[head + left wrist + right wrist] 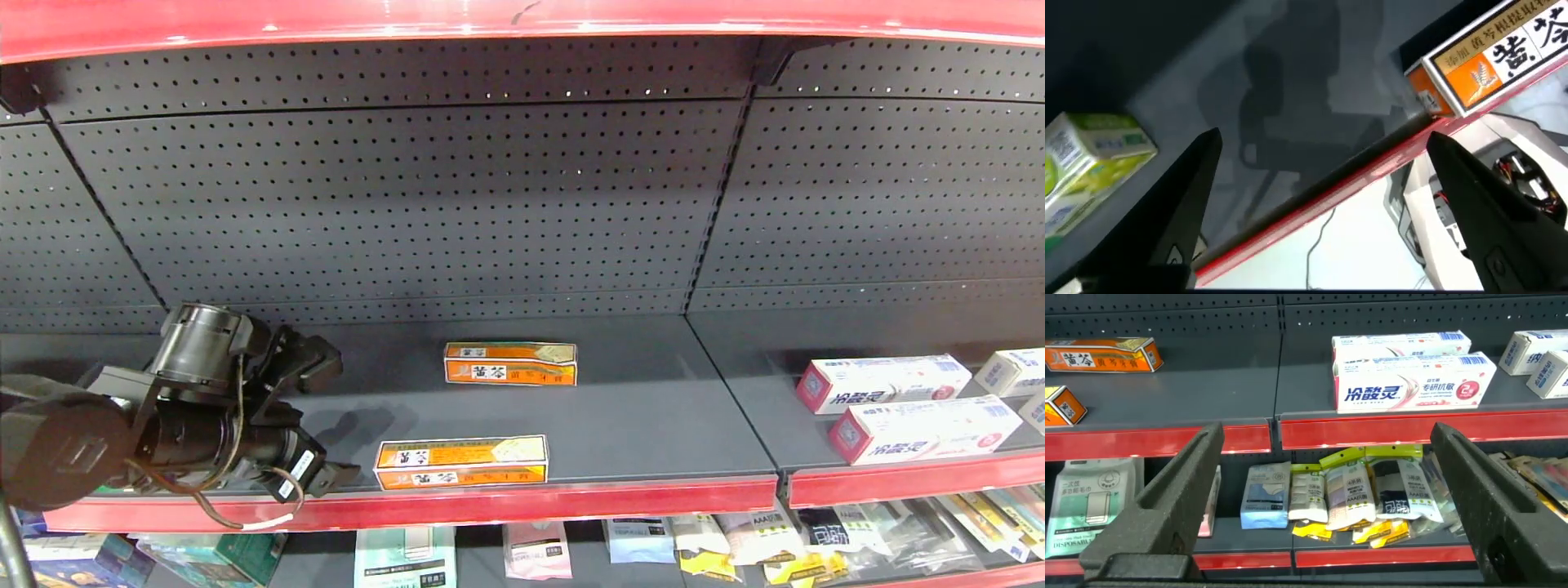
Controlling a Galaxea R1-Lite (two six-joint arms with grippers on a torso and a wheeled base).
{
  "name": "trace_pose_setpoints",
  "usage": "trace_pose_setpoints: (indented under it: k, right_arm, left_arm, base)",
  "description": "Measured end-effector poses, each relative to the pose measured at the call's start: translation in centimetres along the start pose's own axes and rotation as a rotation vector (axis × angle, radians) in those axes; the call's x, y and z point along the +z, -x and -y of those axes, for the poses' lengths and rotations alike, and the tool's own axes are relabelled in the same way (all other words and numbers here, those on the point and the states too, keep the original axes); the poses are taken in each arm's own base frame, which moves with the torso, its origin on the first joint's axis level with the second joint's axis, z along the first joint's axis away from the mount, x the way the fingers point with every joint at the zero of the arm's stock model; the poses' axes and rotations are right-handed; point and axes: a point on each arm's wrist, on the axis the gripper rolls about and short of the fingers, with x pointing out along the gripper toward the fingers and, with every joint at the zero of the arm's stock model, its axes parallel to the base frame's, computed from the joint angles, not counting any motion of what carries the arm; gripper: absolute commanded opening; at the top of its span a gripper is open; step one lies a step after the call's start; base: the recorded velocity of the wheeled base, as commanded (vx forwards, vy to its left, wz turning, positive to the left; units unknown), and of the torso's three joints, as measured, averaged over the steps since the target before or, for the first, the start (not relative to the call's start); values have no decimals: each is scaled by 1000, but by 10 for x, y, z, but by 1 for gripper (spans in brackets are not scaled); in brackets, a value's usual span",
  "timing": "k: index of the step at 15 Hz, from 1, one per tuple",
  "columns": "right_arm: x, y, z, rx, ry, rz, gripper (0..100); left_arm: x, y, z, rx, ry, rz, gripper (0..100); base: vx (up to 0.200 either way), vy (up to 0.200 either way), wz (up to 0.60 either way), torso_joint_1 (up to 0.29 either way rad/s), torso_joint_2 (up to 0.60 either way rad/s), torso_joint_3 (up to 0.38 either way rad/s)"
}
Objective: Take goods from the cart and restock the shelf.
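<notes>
Left fingers (1188, 208) are hanging released and empty over the shelf (653, 408) edge, near the front orange box (461, 462). Rear orange box (510, 363) is lying farther back. Right fingers (1167, 498) are spreading wide, empty.

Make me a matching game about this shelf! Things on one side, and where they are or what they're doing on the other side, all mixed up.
Things:
1. front orange box
2. back orange box
3. white toothpaste boxes
4. left gripper

Places or states:
A. open, holding nothing
B. on the right section of the shelf
C. right at the red front edge
D. farther back, near the middle

Pairs: 1-C, 2-D, 3-B, 4-A
</notes>
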Motion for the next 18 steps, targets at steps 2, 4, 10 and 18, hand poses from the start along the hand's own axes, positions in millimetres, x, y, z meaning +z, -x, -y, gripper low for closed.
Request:
trace_pose_setpoints:
  k: [2, 4, 10, 18]
  right_arm:
    - [0, 0, 0, 0, 0, 0, 100]
    - [0, 0, 0, 1, 0, 0, 100]
    - [0, 0, 0, 0, 0, 0, 100]
    - [0, 0, 0, 0, 0, 0, 100]
  left_arm:
    - [4, -8, 3, -4, -15, 13, 100]
    - [6, -14, 5, -5, -30, 17, 100]
    - [9, -22, 5, -9, -49, 15, 100]
    - [13, -25, 5, -12, -55, 18, 100]
  base:
    - [0, 0, 0, 0, 0, 0]
    - [0, 0, 0, 0, 0, 0]
    - [0, 0, 0, 0, 0, 0]
    - [0, 0, 0, 0, 0, 0]
